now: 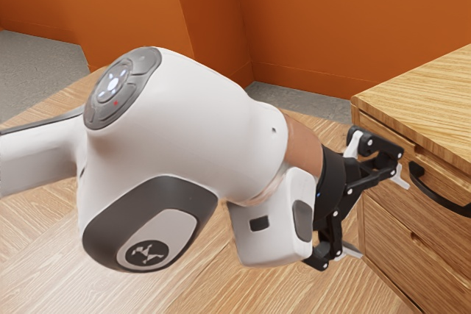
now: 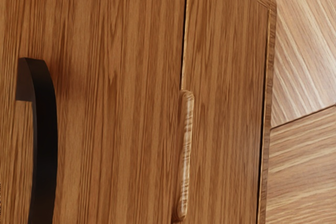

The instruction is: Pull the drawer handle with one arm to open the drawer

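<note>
While the single black gripper hangs in front of the wooden cabinet, its two fingers stand spread wide apart and hold nothing. One curved black drawer handle sits on the upper drawer front, just beside the upper finger and apart from it. Below lies a second drawer front. From the wrist camera, one seam splits the two fronts, with the drawer handle on one and a single small wooden pull at the seam.
</note>
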Available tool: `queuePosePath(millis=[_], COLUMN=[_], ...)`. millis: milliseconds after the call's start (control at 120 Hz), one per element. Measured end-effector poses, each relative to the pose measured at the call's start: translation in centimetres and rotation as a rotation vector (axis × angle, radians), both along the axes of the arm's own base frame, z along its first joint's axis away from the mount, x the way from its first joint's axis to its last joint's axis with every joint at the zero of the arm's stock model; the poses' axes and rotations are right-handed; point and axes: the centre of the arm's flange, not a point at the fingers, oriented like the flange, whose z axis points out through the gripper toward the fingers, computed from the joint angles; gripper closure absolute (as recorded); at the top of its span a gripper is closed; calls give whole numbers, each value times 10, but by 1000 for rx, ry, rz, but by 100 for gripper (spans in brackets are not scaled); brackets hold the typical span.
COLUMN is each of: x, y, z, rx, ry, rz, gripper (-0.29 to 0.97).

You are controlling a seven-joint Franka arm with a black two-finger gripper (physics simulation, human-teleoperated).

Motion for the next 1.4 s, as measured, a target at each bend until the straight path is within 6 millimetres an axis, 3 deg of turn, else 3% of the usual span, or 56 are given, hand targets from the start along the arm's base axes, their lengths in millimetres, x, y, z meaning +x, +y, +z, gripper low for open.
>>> queuePosePath(millis=[308, 650, 983, 1400], x=[3, 13, 18, 28], y=[-21, -29, -25, -34], z=[-3, 1, 4, -9], rx=[17, 17, 18, 30], ry=[9, 2, -2, 16], rz=[-37, -50, -44, -54], gripper=[0, 0, 0, 0])
